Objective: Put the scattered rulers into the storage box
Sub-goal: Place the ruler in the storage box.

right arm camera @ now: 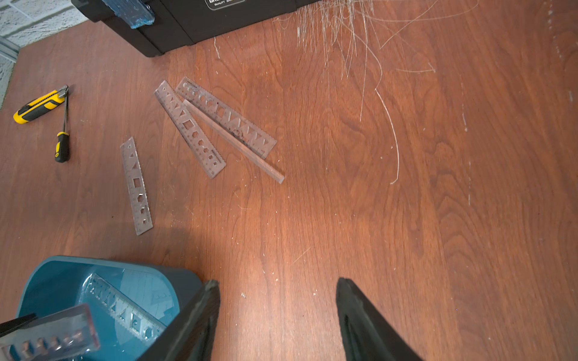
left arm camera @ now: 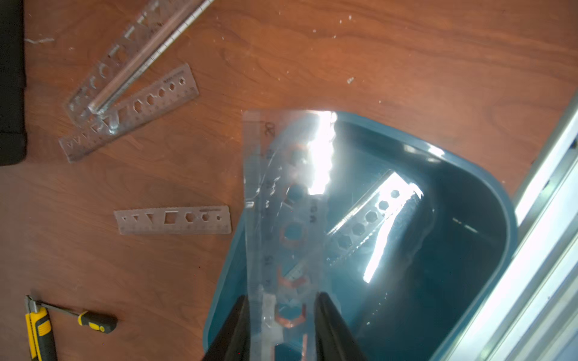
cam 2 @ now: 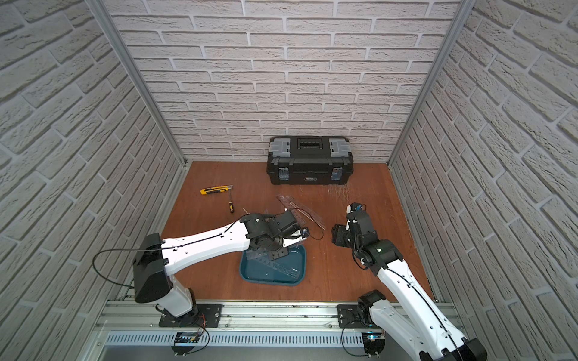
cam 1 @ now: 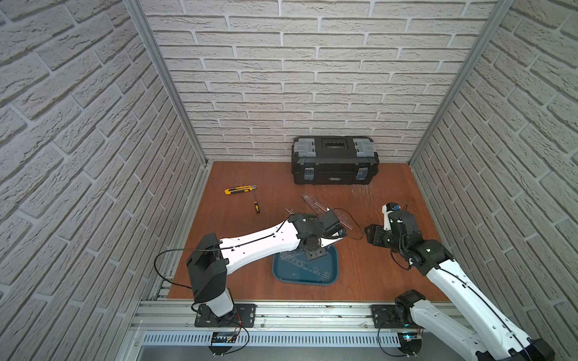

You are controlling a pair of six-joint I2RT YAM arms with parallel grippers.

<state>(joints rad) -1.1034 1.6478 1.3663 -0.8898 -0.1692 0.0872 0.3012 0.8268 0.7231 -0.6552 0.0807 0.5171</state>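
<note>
1. Top views both show the table (cam 1: 375, 281). The storage box (cam 1: 286, 272) sits near its front edge, between the two arm bases and closer to the left one.
2. That box is a shallow teal tray, and one boxed ruler (left arm camera: 369, 218) lies slantwise on its floor.
3. The left gripper (left arm camera: 282, 300) hangs directly above the box. Its jaws are drawn narrow and pinch the held ruler (left arm camera: 275, 187) across its width, one finger on each long edge. This may be two clear strips stacked; I cannot tell.
4. The right gripper (right arm camera: 278, 281) hovers over bare table just beside the box, jaws wide, holding nothing.
5. The held ruler's long axis runs straight out from the left jaws, in line with the fingers.
   - In the left wrist view its gripped end is over the box floor. Its far end reaches the rim, with one corner over bare wood.
   - The coming move turns on that overhang. Let go as it lies, it would likely land propped on the rim. I judge it needs drawing back, or turning along the boxed ruler, before release.
6. A cluster of three rulers (right arm camera: 189, 129) lies crossed on the wood well beyond the box.
7. A lone ruler (right arm camera: 136, 186) lies between that cluster and the box. The left arm, already over the box, looks the nearer one for it.
</note>
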